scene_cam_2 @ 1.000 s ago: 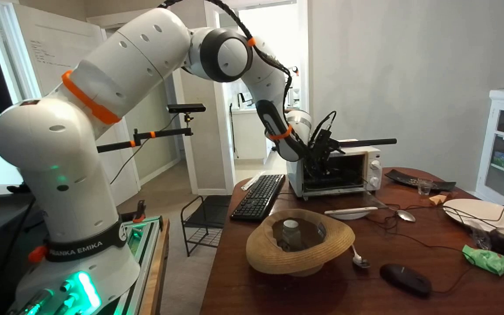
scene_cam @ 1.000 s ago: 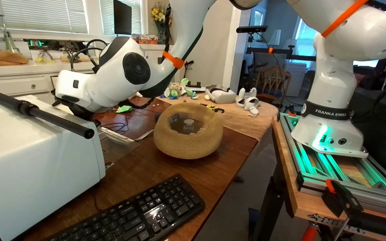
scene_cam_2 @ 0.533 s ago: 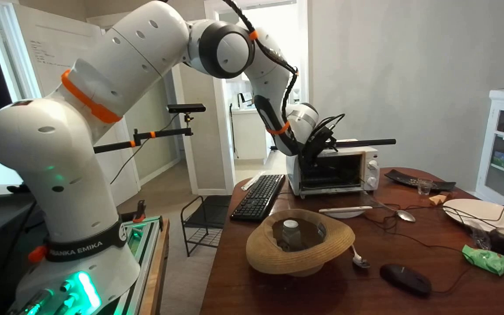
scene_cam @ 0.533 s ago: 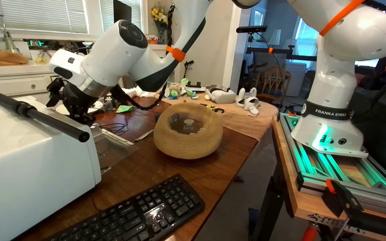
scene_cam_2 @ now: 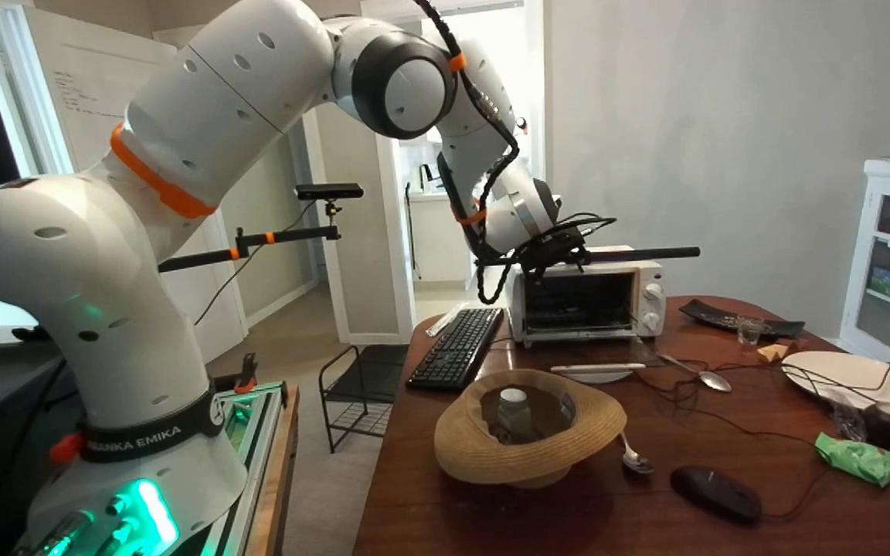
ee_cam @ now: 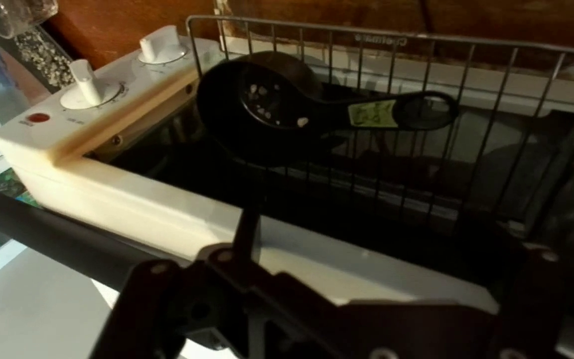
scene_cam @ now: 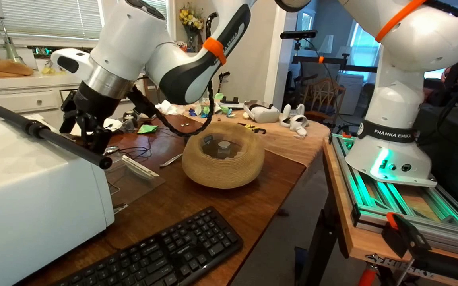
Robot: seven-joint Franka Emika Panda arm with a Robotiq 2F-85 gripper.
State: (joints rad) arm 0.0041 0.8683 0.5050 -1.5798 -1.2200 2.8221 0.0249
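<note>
Wrist view: we have the fingers (ee_cam: 247,239) spread wide, nothing between them, at the bottom of the picture by the upper front lip of the toaster oven (scene_cam: 50,210). The black scoop (ee_cam: 317,114) lies past that lip and lower, in the oven's mouth, apart from the fingers. Its long axis runs across our picture, along the oven front: cup end towards the knobs (ee_cam: 90,92), handle with the green label (ee_cam: 372,113) pointing away from them. What counts, we judge: the handle runs roughly along the line joining the two fingertips, not square to it. Some pale bits (ee_cam: 302,121) sit in the cup. Dark in there, so we'd only say the scoop seems to rest on the wire rack (ee_cam: 471,45). Single arm (scene_cam_2: 229,100), so no nearer side to pick.

Versus a second ago, in both exterior views: the wrist (scene_cam: 111,83) has swung more upright, fingers downward. The oven has shifted slightly, its door bar (scene_cam_2: 598,368) with it. Straw hat (scene_cam_2: 522,459) with the jar (scene_cam_2: 514,417) inside: same spot on the tabletop (scene_cam_2: 607,525).
</note>
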